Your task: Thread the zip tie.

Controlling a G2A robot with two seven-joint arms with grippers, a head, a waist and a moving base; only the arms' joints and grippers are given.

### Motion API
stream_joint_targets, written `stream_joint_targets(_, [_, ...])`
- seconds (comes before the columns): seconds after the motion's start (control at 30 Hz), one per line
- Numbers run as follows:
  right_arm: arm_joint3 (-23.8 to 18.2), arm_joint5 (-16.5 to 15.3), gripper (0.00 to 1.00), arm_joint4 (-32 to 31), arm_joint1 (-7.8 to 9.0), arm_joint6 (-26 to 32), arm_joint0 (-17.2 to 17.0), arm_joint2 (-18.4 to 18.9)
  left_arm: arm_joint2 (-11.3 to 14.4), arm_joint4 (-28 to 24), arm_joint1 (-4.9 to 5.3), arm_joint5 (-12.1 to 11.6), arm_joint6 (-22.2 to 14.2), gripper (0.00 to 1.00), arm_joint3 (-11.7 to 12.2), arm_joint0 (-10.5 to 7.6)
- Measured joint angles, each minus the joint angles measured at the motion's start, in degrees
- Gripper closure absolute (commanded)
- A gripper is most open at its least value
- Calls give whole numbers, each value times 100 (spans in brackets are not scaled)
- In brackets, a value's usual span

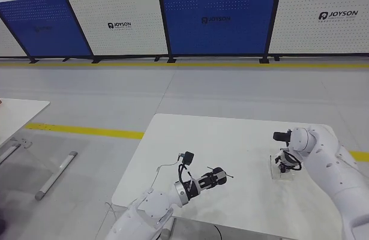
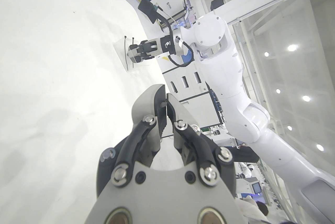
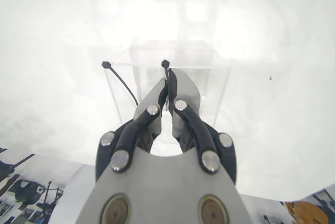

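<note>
Two grippers and three zip ties are counted at one white table [image 1: 244, 132].

The right gripper [image 3: 167, 79] is found closed on the strap of one zip tie [image 3: 165, 63], gripped just below its black head. This tie is held upright at the upper edge of a single clear stand [image 3: 217, 88], which is set on the table toward its right side.

The second zip tie [image 3: 119, 78] is noted just beside the first. Its head is at the stand's upper corner, and its strap curves down across the clear panel toward the right gripper's fingers.

The left gripper [image 2: 166, 100] is held over the table near the robot's edge, well apart from the stand. Its fingers are closed to a hairline gap; the third zip tie is pinched between them.
</note>
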Motion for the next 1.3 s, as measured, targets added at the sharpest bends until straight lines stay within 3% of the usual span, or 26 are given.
stream_joint_targets(0.17, [190,-73,100,-46,-87,-122,63,-52,0,0,0,0,0,100,0,0])
stream_joint_targets(0.3, [151,-228,100,-58,-64,-269,24,7,0,0,0,0,0,100,0,0])
stream_joint_targets(0.5, [-296,-518,100,-147,125,-197,-179,207,0,0,0,0,0,100,0,0])
stream_joint_targets(0.67, [-1031,-668,100,-227,432,-142,-556,604,0,0,0,0,0,100,0,0])
stream_joint_targets(0.87, [-2496,-717,100,-260,984,-310,-1469,1633,0,0,0,0,0,100,0,0])
stream_joint_targets(1.03, [-4102,-1155,100,157,1435,-954,-2796,3028,0,0,0,0,0,100,0,0])
stream_joint_targets(1.13, [-4751,-1423,100,430,1576,-1362,-3519,3708,0,0,0,0,0,100,0,0])
stream_joint_targets(1.23, [-5102,-1744,100,858,1655,-1582,-4077,4225,0,0,0,0,0,100,0,0])
stream_joint_targets(1.3, [-5116,-1767,100,903,1658,-1578,-4117,4267,0,0,0,0,0,100,0,0])
